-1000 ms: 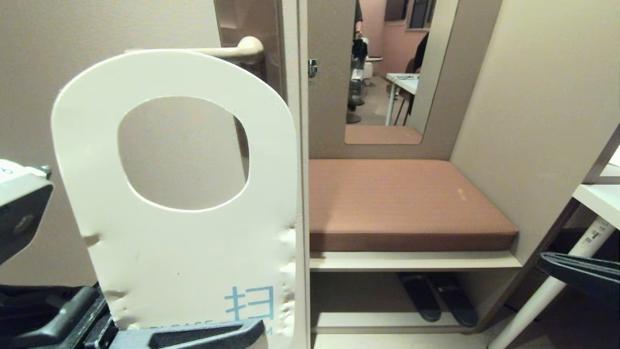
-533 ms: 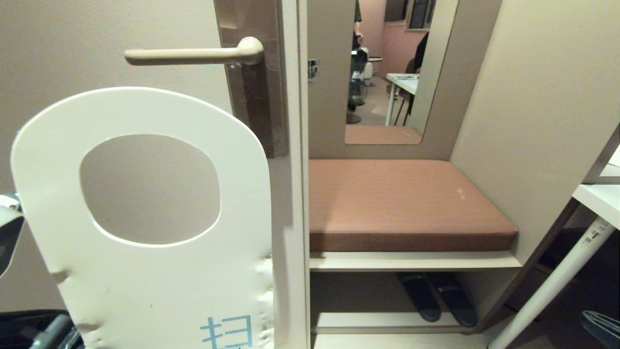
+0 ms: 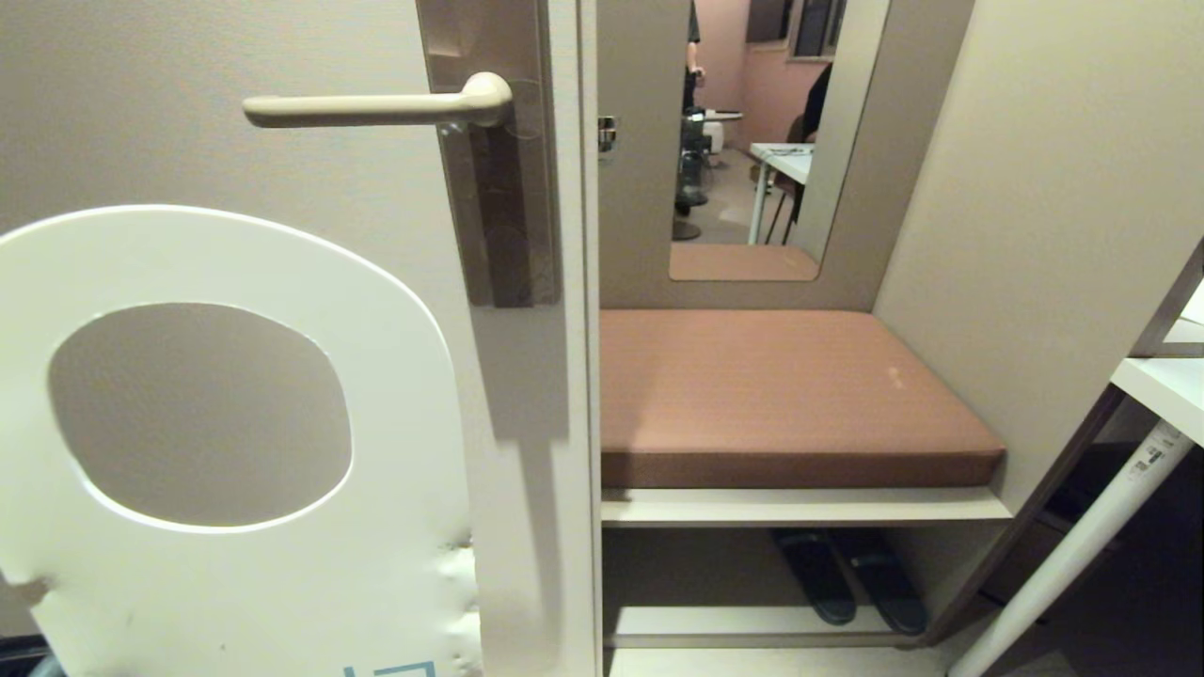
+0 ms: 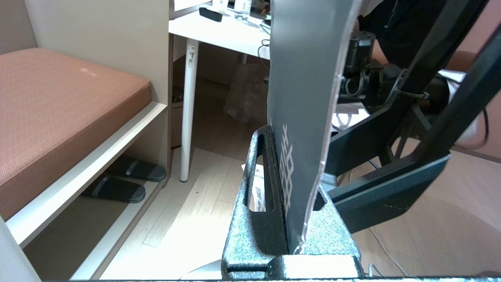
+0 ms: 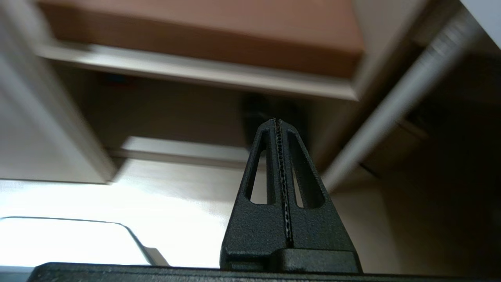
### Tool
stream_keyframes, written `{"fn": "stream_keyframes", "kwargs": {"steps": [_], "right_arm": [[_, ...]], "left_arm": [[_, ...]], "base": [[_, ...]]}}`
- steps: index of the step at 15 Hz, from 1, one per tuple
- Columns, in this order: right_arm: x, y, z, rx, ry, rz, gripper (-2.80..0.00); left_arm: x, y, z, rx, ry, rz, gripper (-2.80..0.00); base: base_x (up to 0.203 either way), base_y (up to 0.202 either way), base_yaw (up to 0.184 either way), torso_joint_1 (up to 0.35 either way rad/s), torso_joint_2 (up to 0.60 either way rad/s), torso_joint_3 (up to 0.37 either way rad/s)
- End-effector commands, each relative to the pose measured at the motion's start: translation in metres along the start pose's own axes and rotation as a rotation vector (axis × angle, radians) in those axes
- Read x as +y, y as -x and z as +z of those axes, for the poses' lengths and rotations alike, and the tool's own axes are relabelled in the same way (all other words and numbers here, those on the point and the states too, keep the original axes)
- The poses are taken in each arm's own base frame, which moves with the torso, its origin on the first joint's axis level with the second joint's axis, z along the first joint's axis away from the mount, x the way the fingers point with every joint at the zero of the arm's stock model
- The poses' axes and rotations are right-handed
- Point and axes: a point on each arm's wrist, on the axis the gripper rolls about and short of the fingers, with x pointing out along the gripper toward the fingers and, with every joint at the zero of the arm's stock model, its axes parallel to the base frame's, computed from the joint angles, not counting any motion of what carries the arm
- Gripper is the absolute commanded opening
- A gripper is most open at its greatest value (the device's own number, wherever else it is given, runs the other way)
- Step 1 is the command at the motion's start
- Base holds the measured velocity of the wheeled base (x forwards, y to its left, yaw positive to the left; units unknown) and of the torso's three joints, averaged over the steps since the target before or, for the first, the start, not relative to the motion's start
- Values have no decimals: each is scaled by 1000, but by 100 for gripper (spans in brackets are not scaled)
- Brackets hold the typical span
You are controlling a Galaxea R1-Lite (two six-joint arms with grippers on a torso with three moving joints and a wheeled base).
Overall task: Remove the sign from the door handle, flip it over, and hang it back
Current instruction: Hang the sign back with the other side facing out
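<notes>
The left pincer (image 4: 291,219) is clenched on the lower edge of the sign (image 3: 235,564), holding it upright with its white face toward the head camera, low and left of the door handle (image 3: 376,108) and clear of it. The right pincer (image 5: 278,129) is pressed closed, empty, pointing toward the low shelf (image 5: 195,70).

Brown cushion (image 3: 781,385) flat on the bench (image 3: 809,506), filling its top. Pair of dark slippers (image 3: 851,588) side by side on the low shelf (image 3: 687,622) beneath. Pale wood floor (image 4: 188,219) under a white table leg (image 3: 1082,555).
</notes>
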Motion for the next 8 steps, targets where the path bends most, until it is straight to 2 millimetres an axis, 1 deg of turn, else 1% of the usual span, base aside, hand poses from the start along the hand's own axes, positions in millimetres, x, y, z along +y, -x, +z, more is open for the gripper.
{"fn": "stream_keyframes", "kwargs": {"steps": [1,3,5,7,8], "right_arm": [[1,1,-7,36,8,-59,-280],[4,-3,-8,-12,6,34,-280],[8,-10,-18,-54,22,130,-280],[9,-13,-23,-69,48,138,-280],[9,-13,-24,-62,26,139,-280]], "left_arm": [[-2,2,1,-9,-4,-5,-280],[-2,3,0,-8,-3,-5,-280],[-2,4,0,-11,-5,-5,-280],[-4,6,1,-21,-12,-6,-280],[-5,7,2,-29,-16,-8,-280]], "base": [[0,0,0,0,0,0],[0,0,0,0,0,0],[0,0,0,0,0,0],[0,0,0,0,0,0],[0,0,0,0,0,0]]}}
